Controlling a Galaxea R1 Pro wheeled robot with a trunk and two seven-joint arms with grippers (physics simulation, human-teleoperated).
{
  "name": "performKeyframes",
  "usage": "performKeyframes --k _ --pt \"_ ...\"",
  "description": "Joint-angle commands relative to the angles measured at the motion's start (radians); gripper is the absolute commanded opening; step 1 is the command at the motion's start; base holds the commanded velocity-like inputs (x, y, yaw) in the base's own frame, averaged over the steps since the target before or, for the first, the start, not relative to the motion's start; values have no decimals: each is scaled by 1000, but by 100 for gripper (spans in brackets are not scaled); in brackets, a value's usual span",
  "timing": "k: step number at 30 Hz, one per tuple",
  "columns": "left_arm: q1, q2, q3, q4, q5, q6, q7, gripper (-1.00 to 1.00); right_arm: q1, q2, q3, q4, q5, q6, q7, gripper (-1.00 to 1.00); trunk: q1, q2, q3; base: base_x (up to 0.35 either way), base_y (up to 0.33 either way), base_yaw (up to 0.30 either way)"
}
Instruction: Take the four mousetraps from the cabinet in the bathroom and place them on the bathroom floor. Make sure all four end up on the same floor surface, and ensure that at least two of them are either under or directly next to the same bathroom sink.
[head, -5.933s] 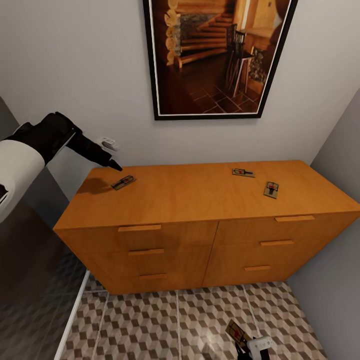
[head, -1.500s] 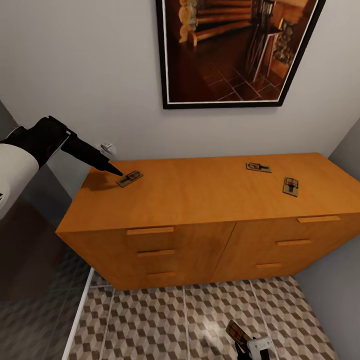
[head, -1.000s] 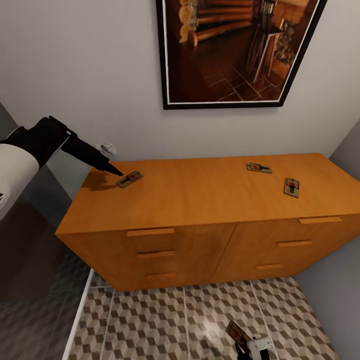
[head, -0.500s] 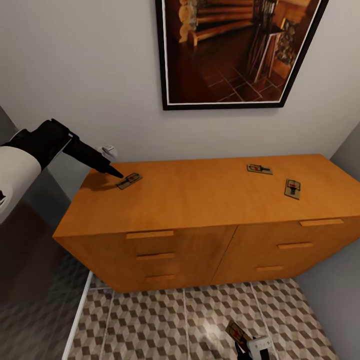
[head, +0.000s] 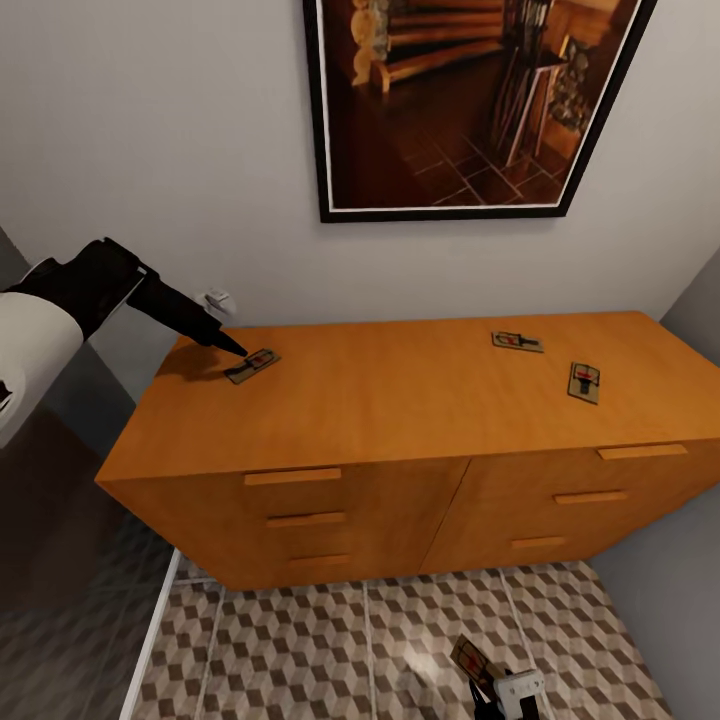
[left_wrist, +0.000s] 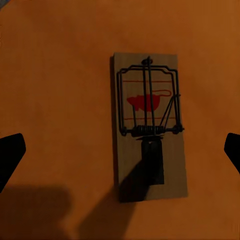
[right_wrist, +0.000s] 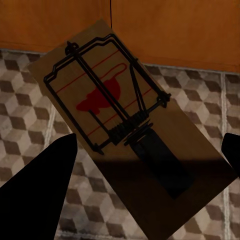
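Three mousetraps lie on top of the orange-brown cabinet (head: 400, 400): one at the left (head: 252, 365), two at the right (head: 517, 342) (head: 584, 382). My left gripper (head: 232, 347) hovers just over the left mousetrap (left_wrist: 147, 125), open, with its black fingertips (left_wrist: 10, 155) wide on either side. Low over the bathroom floor (head: 300, 650), my right gripper (head: 497, 692) is shut on another mousetrap (head: 472, 662), which sits tilted between the fingers (right_wrist: 45, 185). That held mousetrap (right_wrist: 120, 125) has tiles and the cabinet front behind it. The bathroom sink is out of view.
A large framed picture (head: 470, 100) hangs on the wall above the cabinet. A grey wall (head: 670, 600) closes in at the right, and a dark floor with a white edge strip (head: 150, 640) lies at the left. A small white part of my wrist sits behind my left gripper.
The head view has shifted a little. My left gripper has edged closer over the left mousetrap and stays open. The right gripper still holds its mousetrap.
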Motion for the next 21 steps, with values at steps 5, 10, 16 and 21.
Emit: performKeyframes --k 5,10,16,21 --pt "0 -2 5 -2 -10 10 -5 100 -1 0 2 1 -5 -3 4 -100 0 0 -1 0 0 0" --pt "0 -3 -16 -2 -12 10 -3 100 -1 0 3 1 -5 -4 4 -100 0 0 -1 0 0 0" --pt "0 -13 -49 -2 -11 13 51 100 -1 0 3 1 -5 -4 4 -100 0 0 -1 0 0 0" --pt "0 -19 -53 -2 -10 15 63 100 -1 0 3 1 -5 -5 4 -100 0 0 -1 0 0 0"
